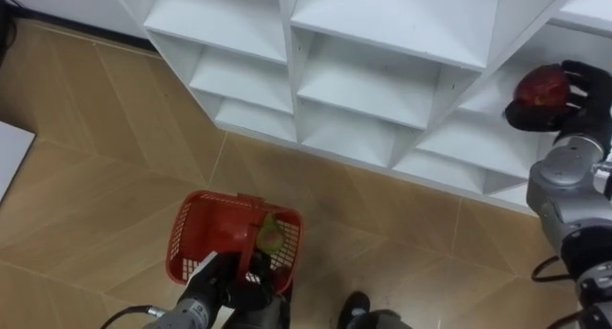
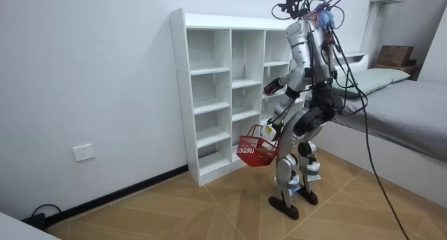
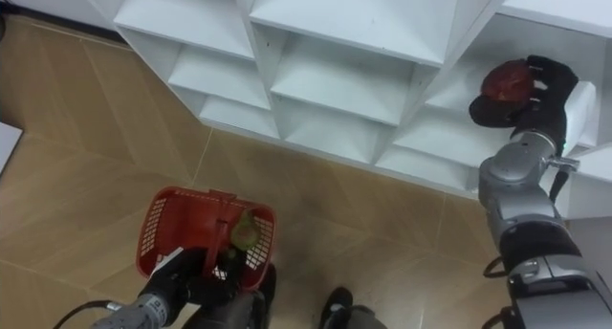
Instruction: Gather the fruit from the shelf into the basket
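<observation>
My right hand point(image 1: 583, 99) point(image 3: 550, 90) is cupped round a dark red fruit point(image 1: 541, 85) point(image 3: 507, 83), held in front of a right-hand compartment of the white closet point(image 1: 382, 80) point(image 3: 335, 71). Low at my left, my left hand point(image 1: 234, 281) point(image 3: 206, 276) is curled round the handle of a red plastic basket point(image 1: 196, 233) point(image 3: 163, 229). A green pear-like fruit point(image 1: 272, 235) point(image 3: 244, 233) lies inside it. In the room view I stand facing the closet point(image 2: 230, 93), basket point(image 2: 257, 151) hanging at knee height, right hand point(image 2: 274, 86) raised to a shelf.
The closet's other compartments in view hold nothing. Wooden floor point(image 1: 96, 157) spreads below and to the left. A bed point(image 2: 398, 107) stands at the room view's right, behind me. A white object's corner point(image 1: 11, 152) lies on the floor at far left.
</observation>
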Available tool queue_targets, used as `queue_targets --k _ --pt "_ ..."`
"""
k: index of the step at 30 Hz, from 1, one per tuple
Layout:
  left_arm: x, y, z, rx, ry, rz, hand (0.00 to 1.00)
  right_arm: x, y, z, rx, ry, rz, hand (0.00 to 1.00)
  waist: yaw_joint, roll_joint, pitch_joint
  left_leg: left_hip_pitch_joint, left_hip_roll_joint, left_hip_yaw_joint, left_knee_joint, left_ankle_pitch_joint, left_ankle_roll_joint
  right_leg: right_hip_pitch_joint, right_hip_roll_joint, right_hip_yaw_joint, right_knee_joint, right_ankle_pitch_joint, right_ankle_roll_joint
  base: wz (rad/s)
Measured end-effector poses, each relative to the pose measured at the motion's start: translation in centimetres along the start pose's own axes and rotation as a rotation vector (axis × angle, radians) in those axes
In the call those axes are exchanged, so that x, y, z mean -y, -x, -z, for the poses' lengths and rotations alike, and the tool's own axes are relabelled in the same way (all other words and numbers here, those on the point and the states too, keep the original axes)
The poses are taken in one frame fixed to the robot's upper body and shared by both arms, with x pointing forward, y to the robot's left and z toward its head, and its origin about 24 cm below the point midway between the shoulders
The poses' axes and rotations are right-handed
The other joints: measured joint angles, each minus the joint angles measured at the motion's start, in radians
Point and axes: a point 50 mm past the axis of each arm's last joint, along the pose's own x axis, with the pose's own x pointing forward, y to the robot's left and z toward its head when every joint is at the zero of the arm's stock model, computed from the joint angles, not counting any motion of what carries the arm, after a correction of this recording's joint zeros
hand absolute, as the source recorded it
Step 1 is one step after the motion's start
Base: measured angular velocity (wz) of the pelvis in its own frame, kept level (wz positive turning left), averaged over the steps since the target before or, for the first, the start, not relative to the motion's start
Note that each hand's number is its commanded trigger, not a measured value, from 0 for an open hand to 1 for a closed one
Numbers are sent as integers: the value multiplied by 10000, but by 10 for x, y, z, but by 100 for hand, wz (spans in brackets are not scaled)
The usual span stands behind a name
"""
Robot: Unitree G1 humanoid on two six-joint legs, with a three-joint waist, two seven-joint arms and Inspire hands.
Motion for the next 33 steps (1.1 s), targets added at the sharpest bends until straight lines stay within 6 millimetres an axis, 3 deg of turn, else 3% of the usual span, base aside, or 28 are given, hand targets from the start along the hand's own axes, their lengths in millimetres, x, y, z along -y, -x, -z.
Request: queue_targets --k 24,33 --pt "0 0 4 -146 643 -297 100 -8 1 -4 -286 -413 -189 100 26 36 -16 192 -7 0 -224 12 -9 189 24 -43 -207 13 22 0" --pt "-2 1 10 -474 1372 -353 100 -22 7 1 -463 22 -1676 100 20 67 -20 868 127 4 -382 -33 -78 924 207 -60 -535 39 -1 -2"
